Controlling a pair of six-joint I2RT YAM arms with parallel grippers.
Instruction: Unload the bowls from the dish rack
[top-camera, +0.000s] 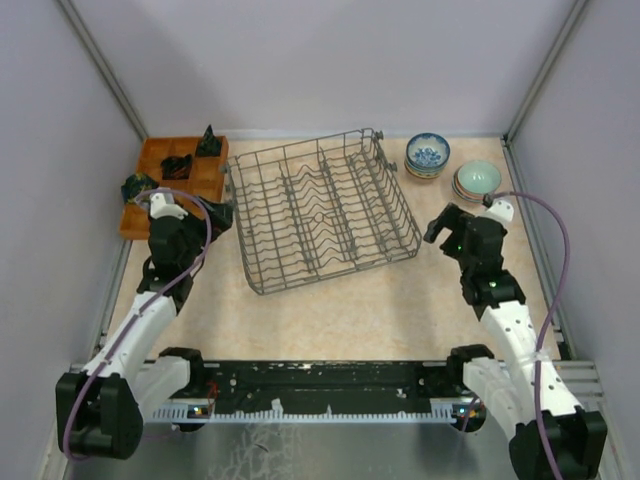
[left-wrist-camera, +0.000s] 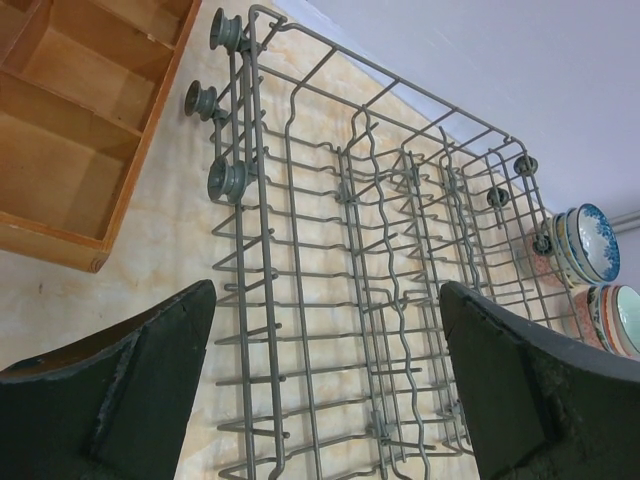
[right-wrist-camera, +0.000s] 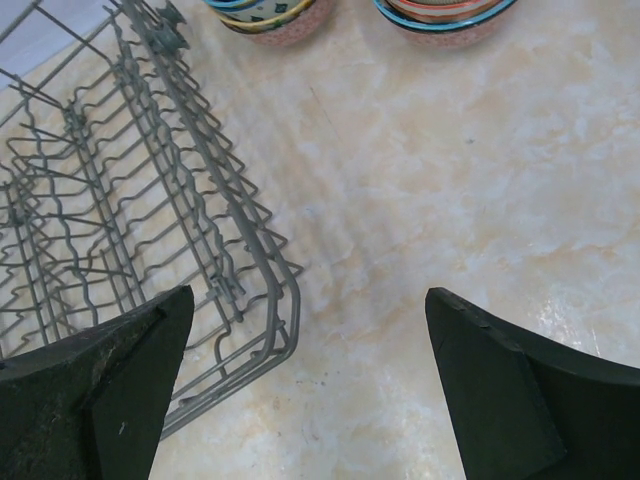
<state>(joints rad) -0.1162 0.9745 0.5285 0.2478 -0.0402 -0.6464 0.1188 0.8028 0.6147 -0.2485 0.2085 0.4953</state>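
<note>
As dish rack (top-camera: 320, 210) stands bare, unloading looks complete: bowls (top-camera: 428, 155) sit nested in two stacks just ahead of right gripper (right-wrist-camera: 308, 293), likely stacked to save room. Right gripper and left gripper (left-wrist-camera: 325, 290) both gape wide, empty, rack lying between them.

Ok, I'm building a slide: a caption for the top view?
Empty dish rack at centre; bowls stacked in two piles on the table to its right.
</note>
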